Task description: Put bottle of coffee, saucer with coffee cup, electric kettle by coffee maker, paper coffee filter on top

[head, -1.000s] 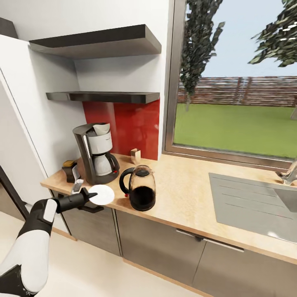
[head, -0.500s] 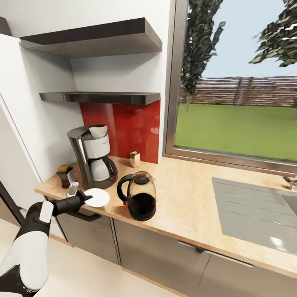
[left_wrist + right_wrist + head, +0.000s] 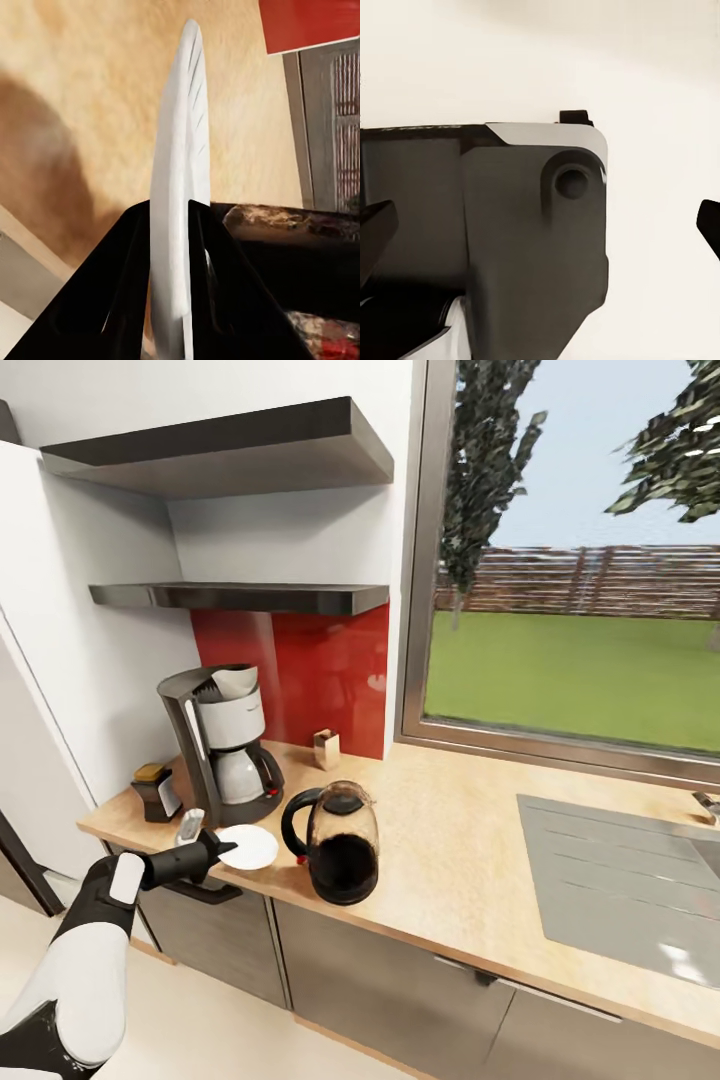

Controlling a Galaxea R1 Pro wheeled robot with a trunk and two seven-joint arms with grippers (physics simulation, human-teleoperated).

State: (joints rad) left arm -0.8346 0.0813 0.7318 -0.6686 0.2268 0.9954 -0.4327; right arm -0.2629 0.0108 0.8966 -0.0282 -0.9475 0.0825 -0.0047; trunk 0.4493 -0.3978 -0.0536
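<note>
My left claw (image 3: 212,850) is clamped on the rim of the round white saucer (image 3: 247,846), fingers (image 3: 124,300) on either face. The saucer sits over the light wooden surface (image 3: 450,860), just in front of the grey-and-black coffee maker (image 3: 218,742) and beside the glass electric kettle (image 3: 338,842). My right claw (image 3: 540,225): its opening I cannot tell.

wall shelves (image 3: 250,596), red backsplash (image 3: 325,665), window (image 3: 575,560), steel sink drainboard (image 3: 625,880)
</note>
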